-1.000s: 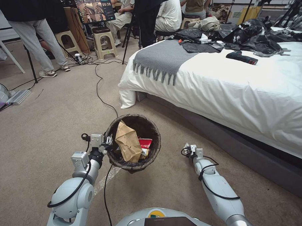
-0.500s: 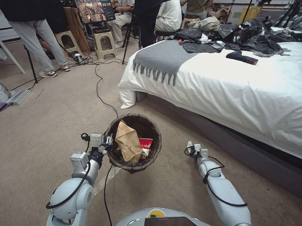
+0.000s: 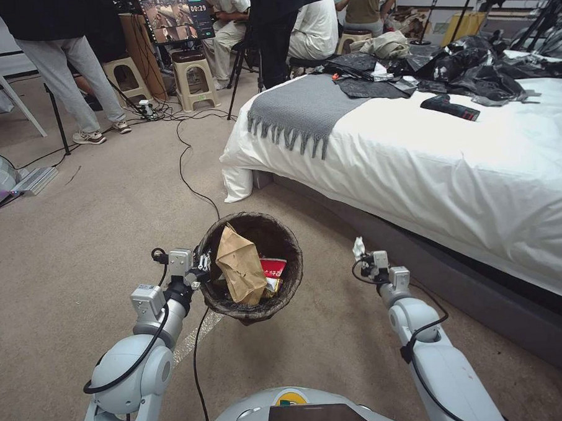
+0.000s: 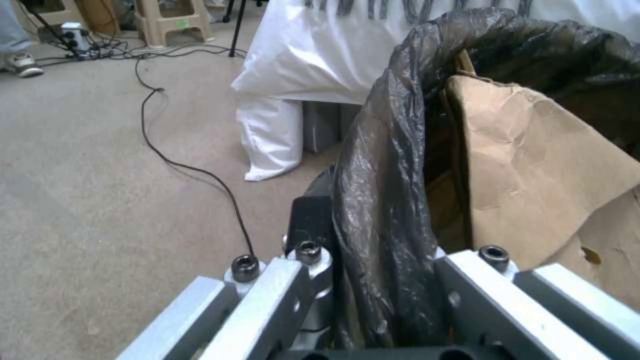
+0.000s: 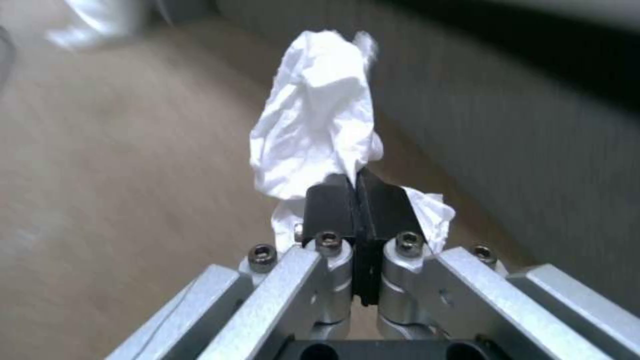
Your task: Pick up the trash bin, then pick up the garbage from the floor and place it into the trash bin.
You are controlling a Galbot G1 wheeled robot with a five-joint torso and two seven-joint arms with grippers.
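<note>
The trash bin [image 3: 294, 266], lined with a dark bag, hangs above the carpet in the head view. My left gripper [image 3: 199, 267] is shut on its near-left rim. In the left wrist view the liner [image 4: 380, 200] is pinched in the left gripper [image 4: 373, 250]. Inside the bin stand a crumpled brown paper bag [image 3: 240, 271] [image 4: 540, 165] and a red-and-white cup [image 3: 271, 267]. To the bin's right, my right gripper [image 3: 365, 256] [image 5: 353, 195] is shut on a crumpled white tissue [image 3: 358, 247] [image 5: 317, 125], held off the floor beside the bed base.
A white bed [image 3: 453, 166] with a grey throw [image 3: 301, 110] and black plastic sheets [image 3: 473, 72] fills the right. Its white cover hangs to the floor at its corner. A black cable [image 3: 189, 171] crosses the carpet. People, stools and stands are at the back.
My right arm has lifted, carrying the white tissue up off the floor. The left arm and the bin have hardly moved.
</note>
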